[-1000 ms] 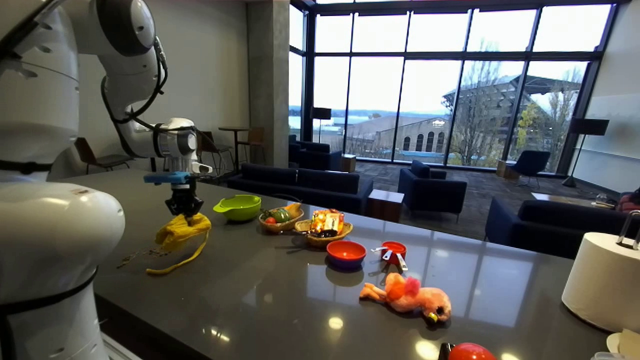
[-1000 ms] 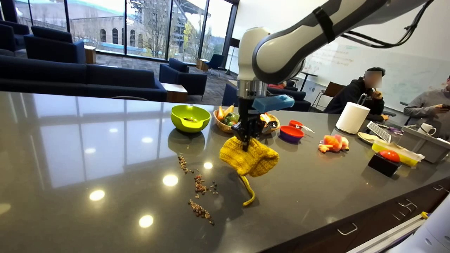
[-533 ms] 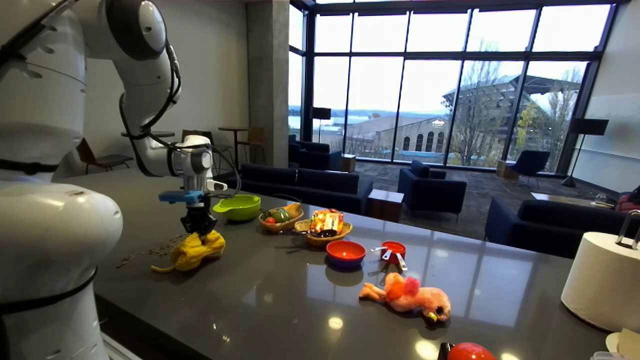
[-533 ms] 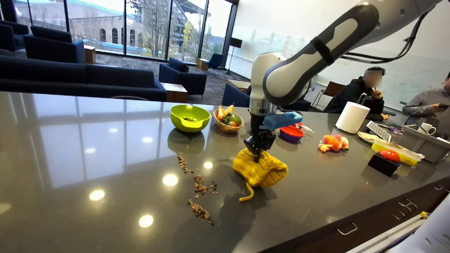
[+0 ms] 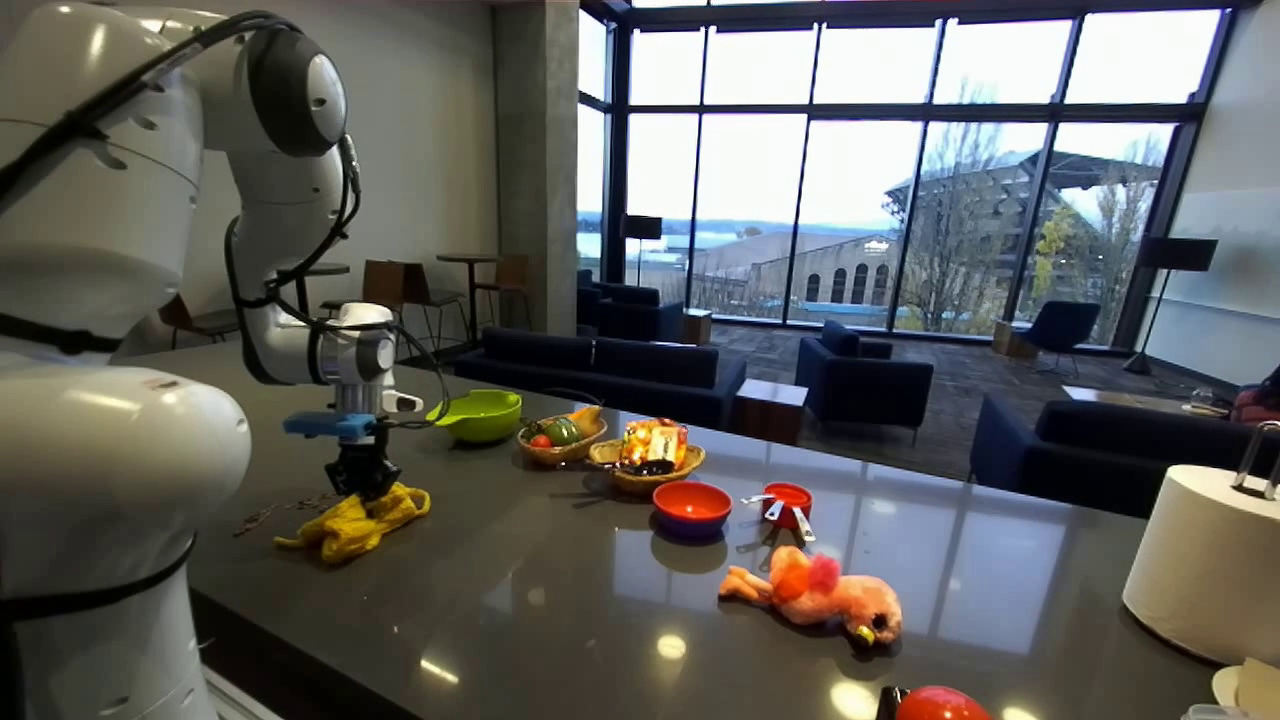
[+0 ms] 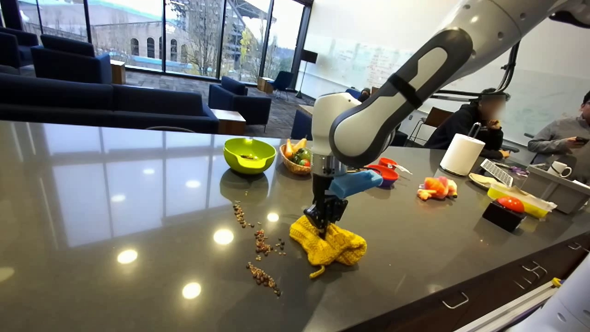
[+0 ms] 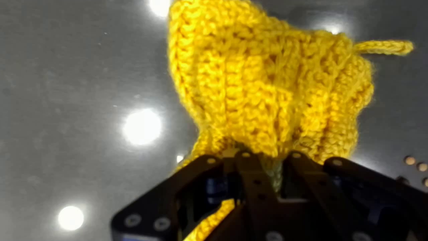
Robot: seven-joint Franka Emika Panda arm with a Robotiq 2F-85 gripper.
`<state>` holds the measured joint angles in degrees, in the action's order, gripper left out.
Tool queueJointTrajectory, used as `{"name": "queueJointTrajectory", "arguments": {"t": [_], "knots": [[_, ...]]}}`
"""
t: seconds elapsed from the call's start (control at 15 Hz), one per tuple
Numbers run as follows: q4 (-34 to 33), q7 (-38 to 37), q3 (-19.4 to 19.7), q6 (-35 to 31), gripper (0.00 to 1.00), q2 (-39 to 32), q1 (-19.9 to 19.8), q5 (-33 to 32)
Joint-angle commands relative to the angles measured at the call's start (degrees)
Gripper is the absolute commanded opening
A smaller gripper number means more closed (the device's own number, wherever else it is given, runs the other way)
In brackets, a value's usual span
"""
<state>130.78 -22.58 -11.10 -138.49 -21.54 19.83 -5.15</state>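
A yellow knitted hat (image 6: 339, 246) with a thin knitted cord hangs bunched from my gripper (image 6: 323, 232), low over the grey counter. Its underside appears to touch the surface in both exterior views. The gripper (image 5: 372, 493) points straight down and is shut on the upper folds of the hat (image 5: 350, 528). Seen from the wrist, the hat (image 7: 260, 83) spreads out ahead of the dark gripper (image 7: 267, 159), and yarn is pinched in the narrow gap between the fingers. Small loose beads or seeds (image 6: 262, 243) lie scattered on the counter beside the hat.
Behind the arm stand a green bowl (image 6: 246, 167), a basket of vegetables (image 5: 555, 455) and another basket (image 5: 640, 482). Farther along are a red and purple bowl (image 5: 692, 520), red measuring cups (image 5: 788, 498), a pink plush toy (image 5: 810, 595) and a paper towel roll (image 5: 1205, 565).
My gripper has come down with the hat still in its grip, shifting first one way and then back. The cord, earlier dangling long, is now mostly bunched low by the hat.
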Motion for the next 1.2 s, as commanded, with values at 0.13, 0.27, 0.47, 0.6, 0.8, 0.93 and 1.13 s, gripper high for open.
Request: {"name": "queueJointTrajectory", "arguments": {"t": [0.13,0.27,0.47,0.6,0.8,0.93,1.13], "knots": [[-5.27,-2.03,-1.73,0.95,0.04,-2.98,4.85,0.63],[-7.13,-1.94,-2.29,1.38,0.04,-3.73,6.12,0.71],[-9.63,-1.24,-3.12,1.52,0.04,-4.94,7.36,1.17],[-11.03,-0.98,-3.49,1.43,0.04,-5.62,7.92,1.28],[-12.51,-0.49,-3.83,1.50,0.04,-6.04,8.06,1.78],[-12.83,-1.06,-2.90,1.47,0.04,-5.79,8.31,0.66],[-12.87,-1.94,-1.18,2.03,0.04,-4.78,8.30,-0.68]]}}
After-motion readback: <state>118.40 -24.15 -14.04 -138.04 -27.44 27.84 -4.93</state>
